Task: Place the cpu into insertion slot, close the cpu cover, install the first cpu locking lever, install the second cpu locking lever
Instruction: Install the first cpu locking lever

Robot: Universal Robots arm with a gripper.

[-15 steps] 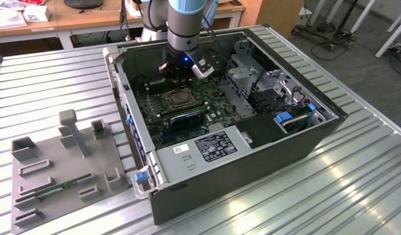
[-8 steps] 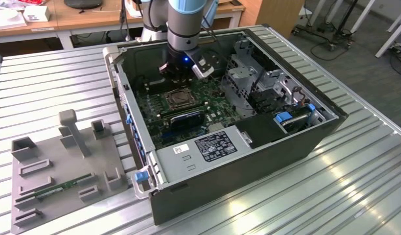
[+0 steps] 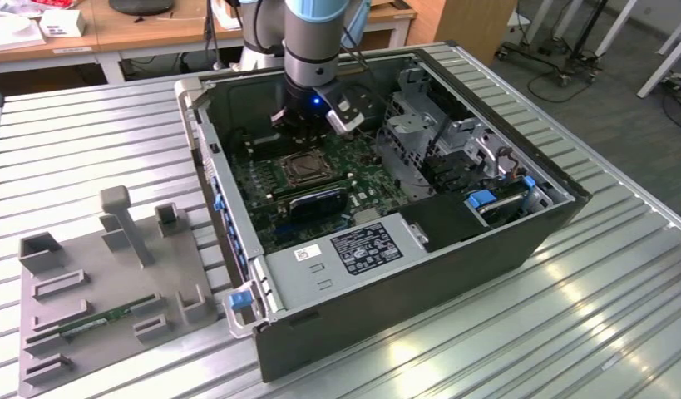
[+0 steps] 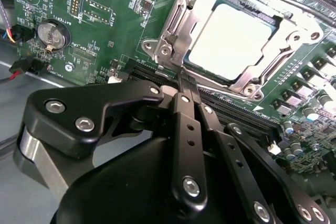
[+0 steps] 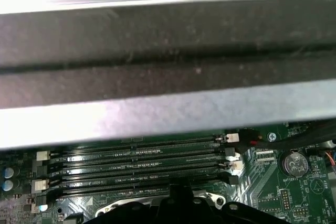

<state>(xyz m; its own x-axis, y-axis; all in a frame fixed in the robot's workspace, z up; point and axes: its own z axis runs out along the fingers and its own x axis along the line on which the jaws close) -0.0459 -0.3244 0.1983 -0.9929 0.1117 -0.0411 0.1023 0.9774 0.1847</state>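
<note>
Grey computer case (image 3: 429,291) lies open on the worktop (image 3: 606,332). Over its green motherboard (image 4: 105,3), my end effector (image 4: 186,83) has its fingers pressed together, holding nothing I can see. Just past the tips, the cpu cover (image 4: 178,22) sits down around the cpu (image 4: 231,38).

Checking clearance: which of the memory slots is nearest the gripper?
The slot bordering the cpu cover, farthest from the case wall; the gripper is right by it.
</note>
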